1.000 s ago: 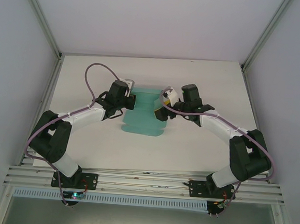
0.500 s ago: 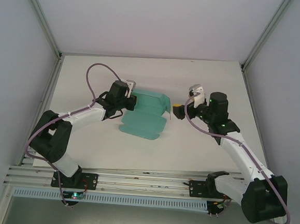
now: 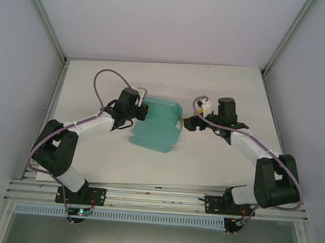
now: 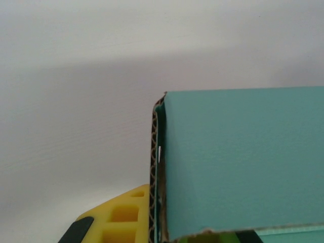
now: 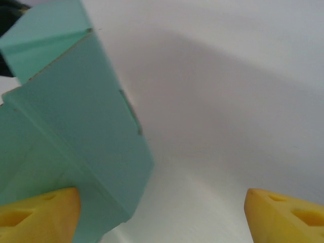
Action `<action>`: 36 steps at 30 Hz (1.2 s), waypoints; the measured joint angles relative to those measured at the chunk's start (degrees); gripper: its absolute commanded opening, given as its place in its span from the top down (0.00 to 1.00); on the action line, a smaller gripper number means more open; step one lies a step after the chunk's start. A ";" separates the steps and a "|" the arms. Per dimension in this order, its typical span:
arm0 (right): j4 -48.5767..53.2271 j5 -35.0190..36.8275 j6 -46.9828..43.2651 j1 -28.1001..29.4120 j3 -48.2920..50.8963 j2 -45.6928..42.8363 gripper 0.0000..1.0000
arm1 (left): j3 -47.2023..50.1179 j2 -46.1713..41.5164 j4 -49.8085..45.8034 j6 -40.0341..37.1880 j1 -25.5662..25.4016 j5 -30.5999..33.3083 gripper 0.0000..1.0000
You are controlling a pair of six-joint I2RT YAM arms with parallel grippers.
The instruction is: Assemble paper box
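Paper box [image 3: 161,126] (teal, part-folded), centre. Left gripper [image 3: 143,112] clamped on left edge. Right gripper [image 3: 189,123] jaws apart, just right.

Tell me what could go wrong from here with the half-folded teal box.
1. The left fingers pinch the teal corrugated-card box at one edge, so a push from the right may pivot it or pull it free.
2. The right fingers stand open beside its upright side. If they close in off-line, they may crease the card rather than fold it.
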State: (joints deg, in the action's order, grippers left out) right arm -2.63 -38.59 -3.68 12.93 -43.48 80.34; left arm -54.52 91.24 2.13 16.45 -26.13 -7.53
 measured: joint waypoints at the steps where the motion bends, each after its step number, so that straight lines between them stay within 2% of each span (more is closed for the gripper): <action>1: -0.35 -0.83 -0.70 0.87 -0.63 0.81 0.18 | 0.00 0.00 0.00 0.00 0.00 0.00 1.00; 6: -1.99 -3.41 -2.25 3.10 -1.95 2.89 0.18 | 0.00 0.00 0.00 0.02 0.00 0.00 1.00; 11: -2.86 -2.64 -2.32 4.31 -3.39 4.68 0.19 | 0.00 0.00 0.00 0.02 0.00 0.00 1.00; 14: -3.69 -0.17 -1.99 5.97 -4.61 6.23 0.24 | 0.00 0.00 0.00 0.02 -0.02 0.00 1.00; 16: -4.35 2.73 -0.76 7.39 -5.46 7.37 0.32 | 0.00 0.00 -0.02 0.02 -0.02 0.04 1.00; 17: -4.98 4.66 -0.09 8.17 -5.77 7.93 0.40 | 0.00 0.00 -0.02 0.04 -0.02 0.11 1.00; 19: -6.56 10.34 1.55 9.86 -5.92 8.81 0.50 | 0.00 0.02 -0.04 0.04 0.00 0.31 1.00; 24: -11.87 28.35 5.75 14.19 -5.88 11.21 0.83 | -0.28 0.22 -1.36 0.46 -0.13 1.70 1.00; 26: -13.18 35.17 7.04 15.72 -5.92 12.02 0.87 | -0.50 0.28 -1.99 0.63 -0.17 2.19 1.00; 31: -11.32 46.86 10.51 18.34 -9.16 14.71 1.00 | -1.57 0.39 -3.28 1.40 -1.55 4.04 1.00; 36: -5.22 57.22 13.77 21.05 -14.47 16.63 1.00 | -2.56 0.46 -3.43 2.64 -2.03 5.27 1.00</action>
State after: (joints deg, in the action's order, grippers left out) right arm -7.86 18.63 10.09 33.98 -57.95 96.97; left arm -57.08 91.70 -1.30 19.09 -28.16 -2.26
